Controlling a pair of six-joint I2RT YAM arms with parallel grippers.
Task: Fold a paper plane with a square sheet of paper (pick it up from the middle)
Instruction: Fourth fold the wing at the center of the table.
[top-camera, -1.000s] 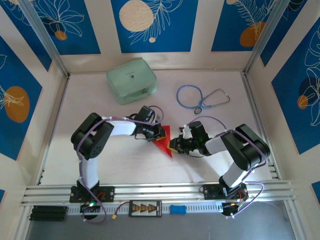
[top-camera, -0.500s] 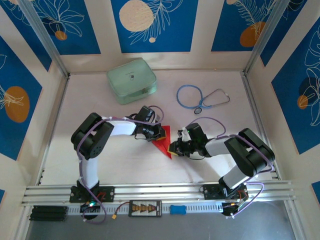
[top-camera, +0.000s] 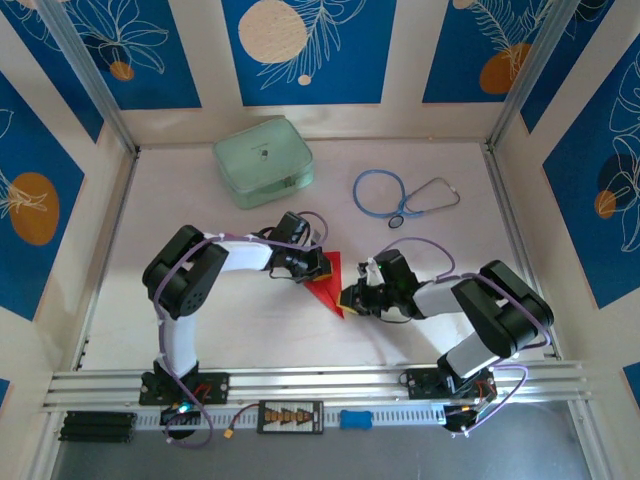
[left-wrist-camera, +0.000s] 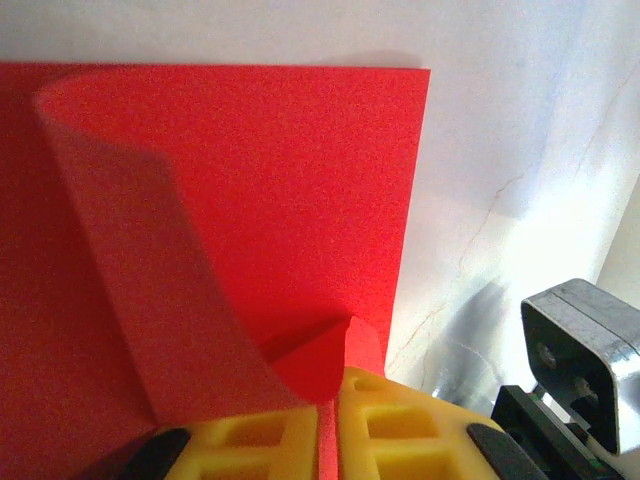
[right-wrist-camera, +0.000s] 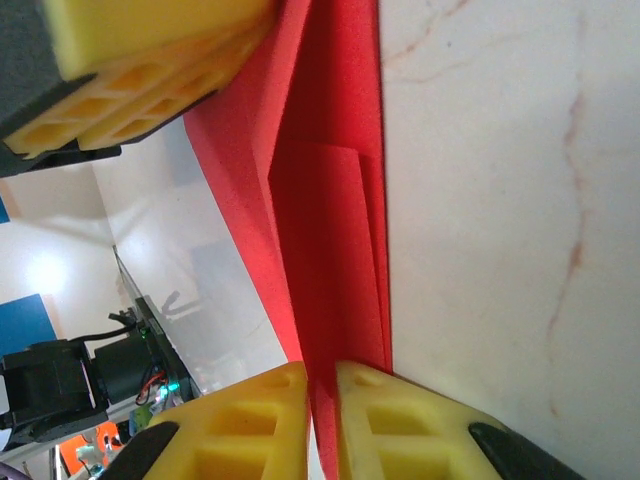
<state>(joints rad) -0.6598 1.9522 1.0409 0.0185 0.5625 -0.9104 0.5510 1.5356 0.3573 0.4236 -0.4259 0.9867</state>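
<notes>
The square sheet of paper (top-camera: 328, 282), bright red and folded into layers, lies on the white table between my two grippers. In the left wrist view the sheet of paper (left-wrist-camera: 250, 200) has a flap curling up, and my left gripper (left-wrist-camera: 330, 425) is shut on its near edge. My left gripper (top-camera: 318, 268) sits at the sheet's upper left side. My right gripper (top-camera: 346, 297) meets the sheet's lower right corner. In the right wrist view my right gripper (right-wrist-camera: 322, 425) is shut on the folded layers of the sheet of paper (right-wrist-camera: 330, 230), which stand edge-on against the table.
A pale green case (top-camera: 263, 162) lies at the back left. A blue and grey stethoscope (top-camera: 403, 195) lies at the back right. An aluminium rail (top-camera: 320, 383) runs along the near edge, and walls close in the table's other sides.
My right gripper has slid slightly left and nearer along the sheet's corner, and its elbow has swung right. The left arm and the paper have stayed put.
</notes>
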